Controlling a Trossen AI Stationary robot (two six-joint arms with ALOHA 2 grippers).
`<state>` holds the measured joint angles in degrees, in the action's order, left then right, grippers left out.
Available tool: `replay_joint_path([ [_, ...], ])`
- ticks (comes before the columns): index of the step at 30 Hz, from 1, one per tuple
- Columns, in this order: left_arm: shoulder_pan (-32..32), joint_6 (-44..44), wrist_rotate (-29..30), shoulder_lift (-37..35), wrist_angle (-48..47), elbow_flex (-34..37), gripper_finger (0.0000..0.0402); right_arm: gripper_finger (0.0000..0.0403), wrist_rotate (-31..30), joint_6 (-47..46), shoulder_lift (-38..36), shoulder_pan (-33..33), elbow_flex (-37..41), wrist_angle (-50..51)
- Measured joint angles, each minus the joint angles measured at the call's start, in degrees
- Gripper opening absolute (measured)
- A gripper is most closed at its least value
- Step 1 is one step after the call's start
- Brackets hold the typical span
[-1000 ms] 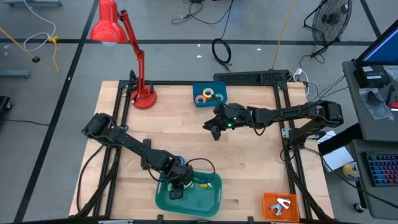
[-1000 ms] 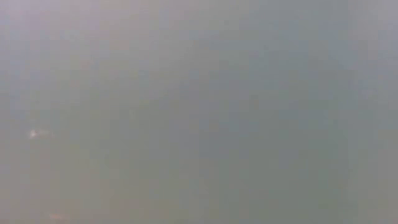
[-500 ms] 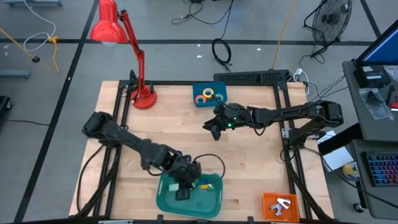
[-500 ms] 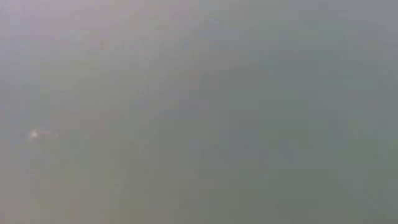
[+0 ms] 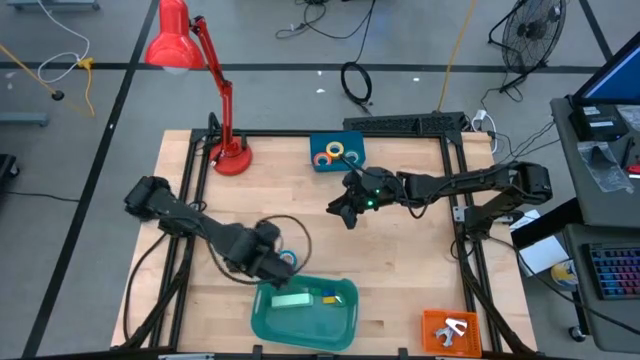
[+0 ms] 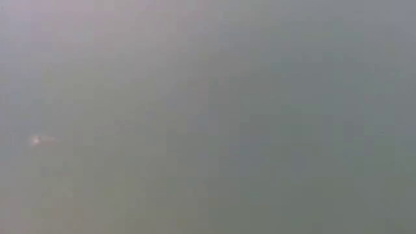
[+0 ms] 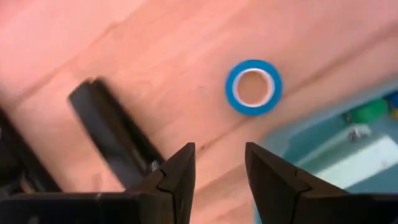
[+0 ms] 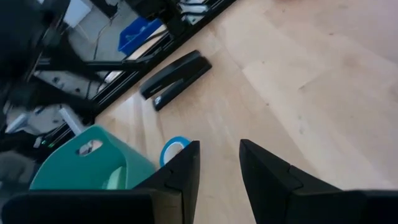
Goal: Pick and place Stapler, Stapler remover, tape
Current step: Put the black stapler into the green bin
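The black stapler (image 7: 112, 134) lies flat on the wooden table, under my left arm in the high view. A blue tape roll (image 7: 253, 87) lies flat beside it, just off the teal tray (image 5: 268, 318). More tape rolls sit in a blue box (image 5: 337, 153) at the far edge. My left gripper (image 7: 219, 149) hangs open above the table between stapler and blue roll, pointing down, with nothing between its fingers. My right gripper (image 8: 217, 146) is open in mid-air over the table's middle (image 5: 343, 212). The stapler remover is out of view.
In the tray lie a mint-green block (image 5: 293, 299) and a few small coloured pieces (image 5: 330, 296). A red desk lamp (image 5: 228, 155) stands at the far left. An orange tray (image 5: 450, 330) sits at the near right corner.
My left gripper has risen out of the teal tray and gone toward the table's left edge, rolling its wrist as it went. It now hangs over the bare wood by the blue roll. The mint-green block it had covered shows lying in the tray.
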<state>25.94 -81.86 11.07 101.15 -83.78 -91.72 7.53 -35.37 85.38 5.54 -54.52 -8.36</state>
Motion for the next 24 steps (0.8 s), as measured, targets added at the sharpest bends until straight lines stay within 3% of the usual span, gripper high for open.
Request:
replay_joint_path([
  [4, 1.57, -9.95, 1.66, -5.64, -1.07, 4.38, 0.0144, 0.0109, 4.22, -0.01, 0.00, -0.02, 0.00, 0.00],
  [7, 3.64, -20.00, 1.28, -12.27, -0.98, 11.91, 0.0145, 0.0109, 6.81, 0.01, 0.00, 0.02, 0.00, -0.06],
  [12, 5.84, -32.87, -1.76, -24.49, 8.01, 25.88, 0.0145, 0.0109, 12.88, 0.00, 0.00, 0.09, 0.00, -0.48],
  [18, 4.46, -35.44, -7.16, -28.52, 17.11, 38.00, 0.0158, 0.0109, 20.71, 3.35, 0.00, 0.10, 0.00, -0.44],
  [21, 1.99, -32.90, -13.06, -28.54, 19.64, 41.93, 0.0195, 0.0109, 21.29, 4.41, 0.00, 0.48, 0.00, -0.39],
  [24, -0.69, -29.94, -13.80, -28.46, 21.20, 44.45, 0.0247, 0.0109, 21.29, 6.24, 0.00, 1.16, 0.00, -0.39],
])
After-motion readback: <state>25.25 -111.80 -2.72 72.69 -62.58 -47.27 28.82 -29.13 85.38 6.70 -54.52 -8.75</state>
